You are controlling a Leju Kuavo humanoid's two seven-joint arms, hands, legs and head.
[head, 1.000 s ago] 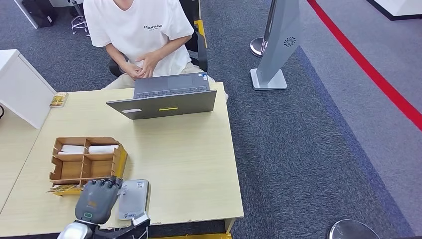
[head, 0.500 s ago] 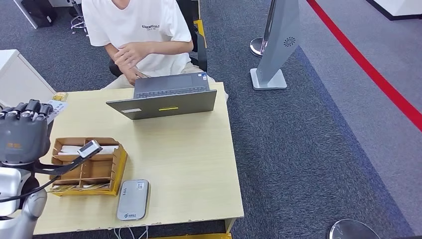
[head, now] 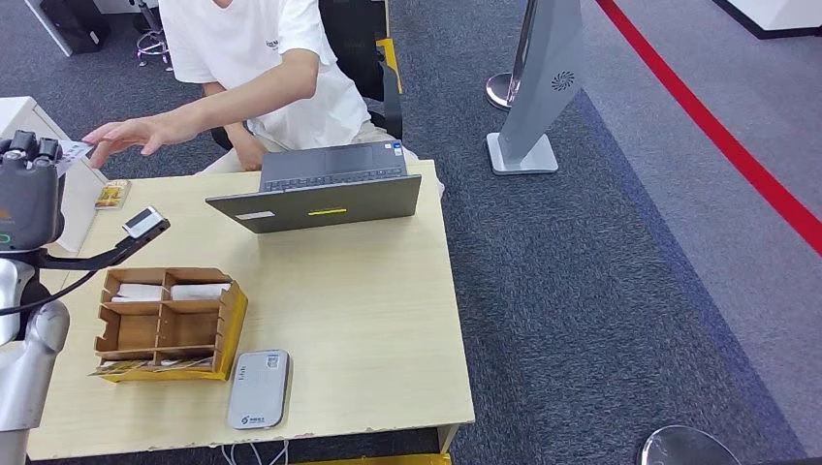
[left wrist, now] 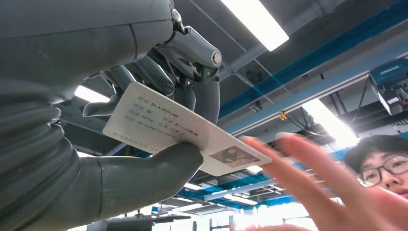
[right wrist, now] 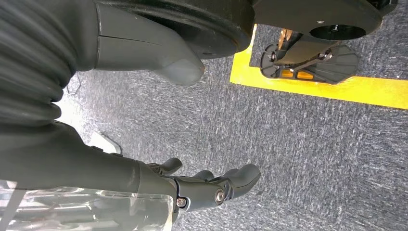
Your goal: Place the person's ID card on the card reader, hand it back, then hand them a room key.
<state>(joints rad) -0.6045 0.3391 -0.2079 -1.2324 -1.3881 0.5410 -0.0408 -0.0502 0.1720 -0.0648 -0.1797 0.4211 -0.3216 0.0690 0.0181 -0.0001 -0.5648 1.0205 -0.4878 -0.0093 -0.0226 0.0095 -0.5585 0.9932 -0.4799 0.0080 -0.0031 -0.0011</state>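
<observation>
Card (left wrist: pixel 183 134) pinched in the left hand (head: pixel 27 194) between thumb (left wrist: pixel 144 173) and fingers (left wrist: pixel 163 79), raised at the table's (head: pixel 368 320) 10 o'clock corner — the person's hand (head: pixel 131 132) reaches toward it, just short of touching. Reader (head: pixel 259 387) lies at the table's 6 o'clock edge, just beside the organizer (head: pixel 167 323). Laptop (head: pixel 320 189) sits at 12. Right hand (right wrist: pixel 211 185) hangs over carpet (right wrist: pixel 298 139), fingers loosely apart, holding nothing.

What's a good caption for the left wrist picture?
Left robot hand holds the ID card as a person's hand reaches for it.
</observation>
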